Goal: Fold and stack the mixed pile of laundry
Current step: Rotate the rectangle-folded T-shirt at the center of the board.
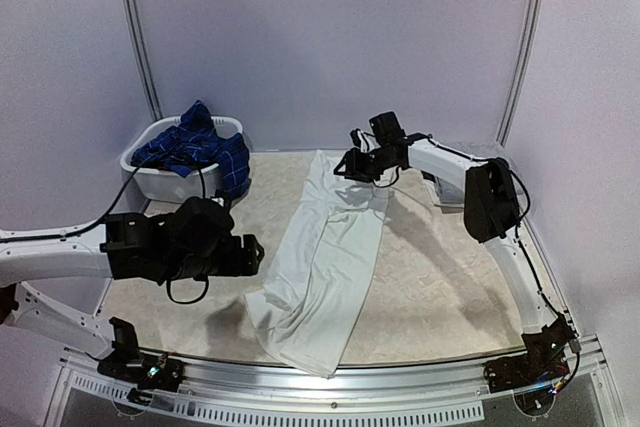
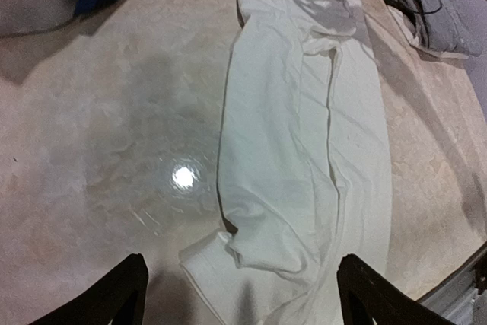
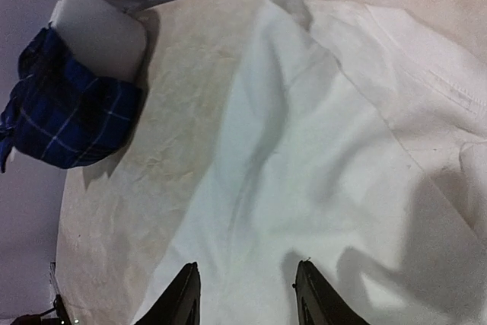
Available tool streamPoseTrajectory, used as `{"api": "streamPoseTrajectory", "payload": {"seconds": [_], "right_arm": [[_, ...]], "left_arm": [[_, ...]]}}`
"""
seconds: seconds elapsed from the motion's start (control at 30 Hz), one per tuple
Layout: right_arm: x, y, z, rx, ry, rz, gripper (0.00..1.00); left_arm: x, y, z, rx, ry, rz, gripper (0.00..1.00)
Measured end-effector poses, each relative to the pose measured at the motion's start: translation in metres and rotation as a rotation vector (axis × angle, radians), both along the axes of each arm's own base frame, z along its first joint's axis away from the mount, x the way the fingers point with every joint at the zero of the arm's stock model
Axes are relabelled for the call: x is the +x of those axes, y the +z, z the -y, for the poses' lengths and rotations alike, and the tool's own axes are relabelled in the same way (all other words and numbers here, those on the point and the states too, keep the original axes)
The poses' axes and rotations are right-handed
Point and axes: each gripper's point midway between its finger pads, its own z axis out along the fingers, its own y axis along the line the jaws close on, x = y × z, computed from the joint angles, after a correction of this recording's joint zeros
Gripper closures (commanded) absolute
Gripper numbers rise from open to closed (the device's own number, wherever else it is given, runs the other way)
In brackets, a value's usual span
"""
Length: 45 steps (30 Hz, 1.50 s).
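1. Task item. The white trousers (image 1: 325, 257) lie spread lengthwise down the middle of the table (image 1: 440, 287). One end is at the far side under the right arm; the other end is close to the near edge. The cloth is creased, and the near end is partly turned over on itself.

2. Left gripper (image 1: 250, 252). I see it beside the left edge of the trousers, near their lower end. In the left wrist view the left gripper (image 2: 242, 260) has its jaws spread wide, with nothing between them. The bunched near end of the trousers (image 2: 304, 150) lies below, between the two fingers (image 2: 125, 294).

3. Right gripper (image 1: 348, 165). It sits over the far end of the trousers. In the right wrist view the right gripper (image 3: 247, 268) has its jaws at a moderate gap. White cloth (image 3: 319, 157) fills the view beneath them, and I see no fold pinched between the fingers.

4. Remaining laundry. The navy plaid shirt (image 1: 200, 147) is heaped in the white plastic basket (image 1: 150, 172) at the far left corner and hangs over its rim.

5. A pale folded cloth (image 2: 445, 32) lies at the far right; I cannot identify it.
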Motion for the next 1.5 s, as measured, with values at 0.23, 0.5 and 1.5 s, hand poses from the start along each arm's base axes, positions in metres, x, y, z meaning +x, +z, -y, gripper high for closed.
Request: {"api": "streamPoseTrajectory", "payload": {"seconds": [0.23, 0.5, 1.5], "right_arm": [[-0.04, 0.106, 0.011, -0.024, -0.02, 0.139, 0.52], [-0.075, 0.105, 0.063, -0.167, -0.163, 0.129, 0.54], [-0.224, -0.025, -0.028, -0.265, 0.148, -0.084, 0.66]], "left_arm": [[0.023, 0.003, -0.026, 0.148, -0.045, 0.072, 0.15], [0.035, -0.016, -0.041, 0.206, -0.094, 0.058, 0.16], [0.039, -0.026, -0.048, 0.203, -0.08, 0.078, 0.16]]}}
